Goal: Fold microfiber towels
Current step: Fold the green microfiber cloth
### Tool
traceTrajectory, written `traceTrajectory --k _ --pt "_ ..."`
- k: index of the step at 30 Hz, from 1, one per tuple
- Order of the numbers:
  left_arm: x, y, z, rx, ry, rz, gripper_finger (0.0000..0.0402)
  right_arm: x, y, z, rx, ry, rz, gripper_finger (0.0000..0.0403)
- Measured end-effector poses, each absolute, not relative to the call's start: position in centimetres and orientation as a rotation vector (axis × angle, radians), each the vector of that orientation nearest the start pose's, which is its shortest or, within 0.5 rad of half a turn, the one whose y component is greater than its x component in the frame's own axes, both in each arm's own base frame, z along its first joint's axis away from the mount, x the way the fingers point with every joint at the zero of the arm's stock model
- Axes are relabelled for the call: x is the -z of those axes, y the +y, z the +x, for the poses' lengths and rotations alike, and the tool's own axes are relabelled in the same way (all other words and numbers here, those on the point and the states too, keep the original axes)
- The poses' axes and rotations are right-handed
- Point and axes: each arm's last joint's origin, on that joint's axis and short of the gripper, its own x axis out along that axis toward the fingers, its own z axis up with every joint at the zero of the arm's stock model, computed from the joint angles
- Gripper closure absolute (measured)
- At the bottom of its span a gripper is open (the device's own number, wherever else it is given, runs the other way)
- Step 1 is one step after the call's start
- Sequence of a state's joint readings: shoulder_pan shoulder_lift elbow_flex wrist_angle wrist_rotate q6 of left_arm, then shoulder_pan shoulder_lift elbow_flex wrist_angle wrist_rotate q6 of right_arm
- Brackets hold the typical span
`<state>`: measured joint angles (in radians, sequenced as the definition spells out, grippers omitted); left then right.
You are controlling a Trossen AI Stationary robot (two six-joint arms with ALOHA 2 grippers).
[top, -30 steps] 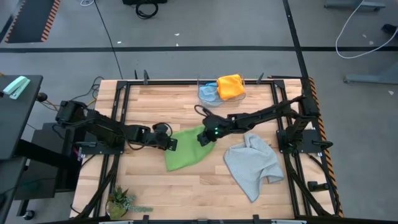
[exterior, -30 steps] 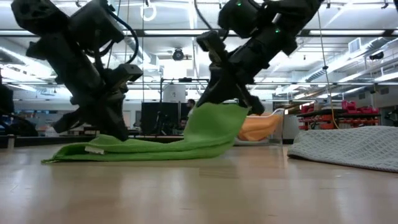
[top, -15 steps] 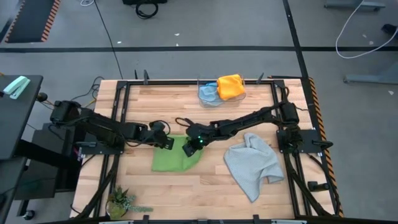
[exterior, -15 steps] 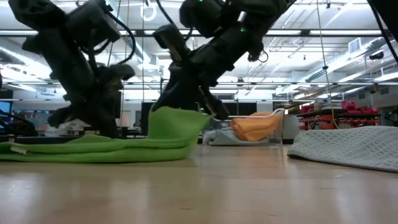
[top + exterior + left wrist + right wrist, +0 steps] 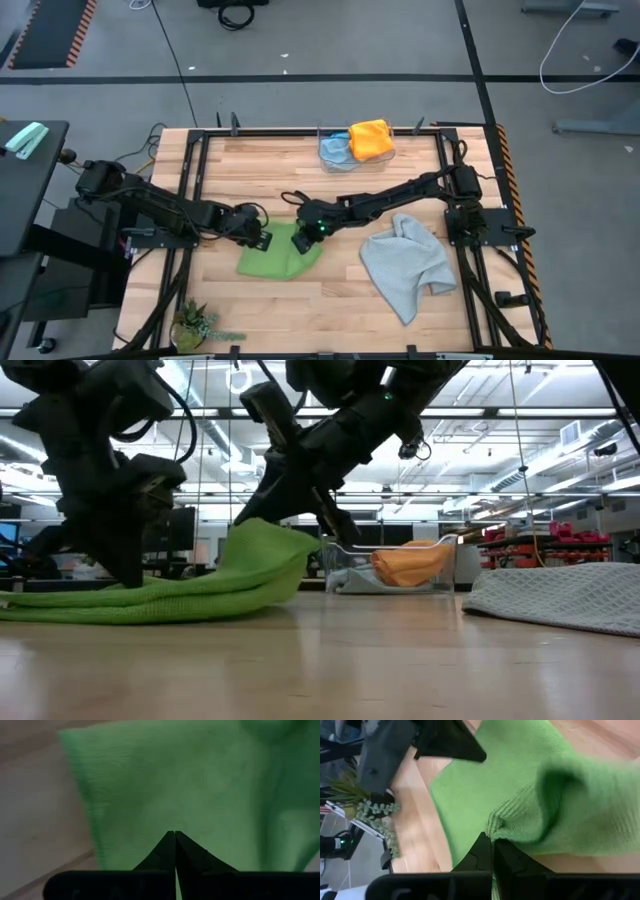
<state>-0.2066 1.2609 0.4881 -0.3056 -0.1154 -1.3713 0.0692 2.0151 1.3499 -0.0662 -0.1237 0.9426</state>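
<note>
My right claw [image 5: 303, 238] pinches the green towel's [image 5: 275, 260] raised edge, the rest lying below (folded over); my left claw [image 5: 262, 241], just beside it, is shut and empty above the towel's flat part.

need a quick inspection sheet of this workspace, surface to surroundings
surface: wooden table, bare planks at the front
job's things: green towel partly folded at centre; grey towel crumpled at right; yellow-orange towel and light blue towel in a clear bin at the back
clutter: small potted plant at the front left corner
grippers: left pincer shut and empty over the green towel; right pincer shut on it, lifting an edge
cables: white cable and black cable on the floor
surroundings: grey floor, hazard-striped mat
</note>
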Motion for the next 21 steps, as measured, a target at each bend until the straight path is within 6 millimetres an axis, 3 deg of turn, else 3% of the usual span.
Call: traceTrajectory --k 9,21 --pt "-12.9 -3.9 20.0 -0.683 1.0 -1.058 0.0396 -17.2 3.6 43.3 0.184 0.775 0.904 0.0401" --pt "-13.0 -3.5 25.0 -0.629 0.991 -0.986 0.0396 -16.8 3.8 41.9 0.204 0.884 0.822 0.0402"
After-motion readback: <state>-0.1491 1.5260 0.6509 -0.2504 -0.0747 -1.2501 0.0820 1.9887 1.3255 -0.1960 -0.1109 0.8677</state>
